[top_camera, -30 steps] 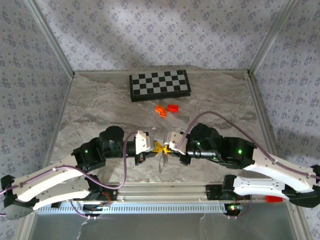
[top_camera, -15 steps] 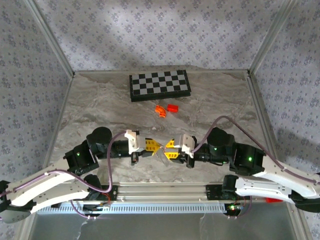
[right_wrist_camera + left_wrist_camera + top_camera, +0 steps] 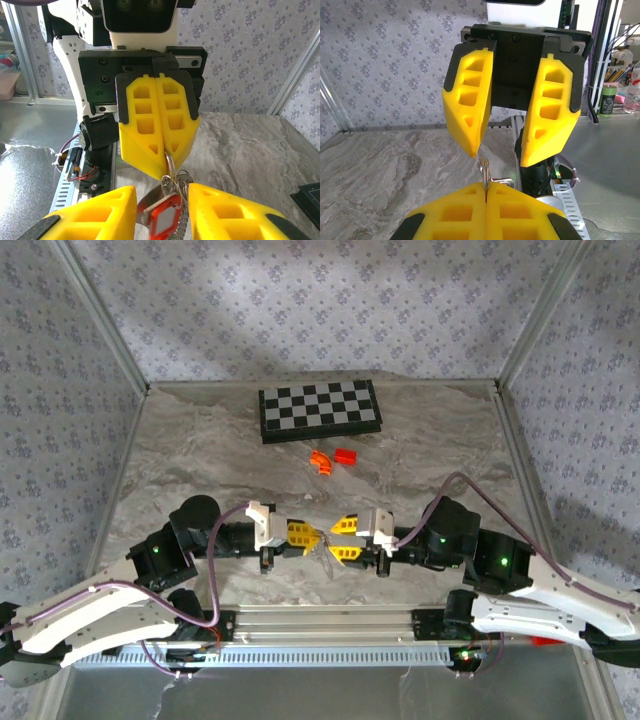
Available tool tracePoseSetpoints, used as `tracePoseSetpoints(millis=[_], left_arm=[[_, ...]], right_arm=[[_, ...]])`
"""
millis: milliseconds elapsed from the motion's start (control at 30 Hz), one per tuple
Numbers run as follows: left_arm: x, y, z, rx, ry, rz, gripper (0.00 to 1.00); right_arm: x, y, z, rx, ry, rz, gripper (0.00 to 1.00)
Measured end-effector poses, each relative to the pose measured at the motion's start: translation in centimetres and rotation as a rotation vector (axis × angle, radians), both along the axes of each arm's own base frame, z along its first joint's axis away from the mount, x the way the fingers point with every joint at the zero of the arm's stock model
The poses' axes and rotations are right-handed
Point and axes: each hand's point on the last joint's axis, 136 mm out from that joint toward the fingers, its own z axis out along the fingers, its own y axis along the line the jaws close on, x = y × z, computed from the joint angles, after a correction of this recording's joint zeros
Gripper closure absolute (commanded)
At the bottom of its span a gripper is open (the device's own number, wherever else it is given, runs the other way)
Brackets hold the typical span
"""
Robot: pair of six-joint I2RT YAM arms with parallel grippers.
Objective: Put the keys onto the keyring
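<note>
Change: The right gripper, tip to tip with its partner a second ago, now stands with jaws parted and empty. It has drawn back toward its own side of the table.
Left gripper: The left gripper remains clamped flat, pinching the top of the keyring between its yellow fingertips.
Keyring: A thin metal loop, it hangs in the air over the table, held by the left tool alone. In the left wrist view it stands just proud of the closed pads.
Keys: The keys, a small bunch with a silvery piece in a red-orange frame, dangle below the loop. They hang between the right gripper's spread fingers and seem to touch neither.
Gap: From above, bare table shows between the two tools, which were nearly in contact half a second ago.
Meaning: The release suggests the right arm's share of the threading is finished or paused. The bunch appears to ride on the ring already, though whether every key is fully on cannot be told.
Bystanders: The checkerboard, orange curved piece and red block lie well apart on the far side.
Risk: One pinch bears everything, so a slip would likely drop the lot.
</note>
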Motion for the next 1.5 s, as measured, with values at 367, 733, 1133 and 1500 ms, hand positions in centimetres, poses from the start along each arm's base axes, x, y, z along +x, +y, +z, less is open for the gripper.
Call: tracePoseSetpoints(millis=[367, 733, 1133, 1500], left_arm=[[-0.2, -0.1, 0.5, -0.02, -0.002, -0.015, 1.0], [-0.5, -0.1, 0.5, -0.02, 0.003, -0.029, 1.0], [-0.4, 0.0, 0.2, -0.019, 0.01, -0.02, 1.0], [-0.4, 0.1, 0.2, -0.019, 0.009, -0.017, 1.0]], right_arm=[[0.2, 0.1, -0.2, -0.004, 0.008, -0.007, 0.85], [0.3, 0.1, -0.2, -0.006, 0.008, -0.012, 0.94], [0.6, 0.5, -1.4, -0.05, 0.024, -0.019, 0.98], [0.8, 0.7, -1.9, -0.065, 0.037, -0.022, 0.97]])
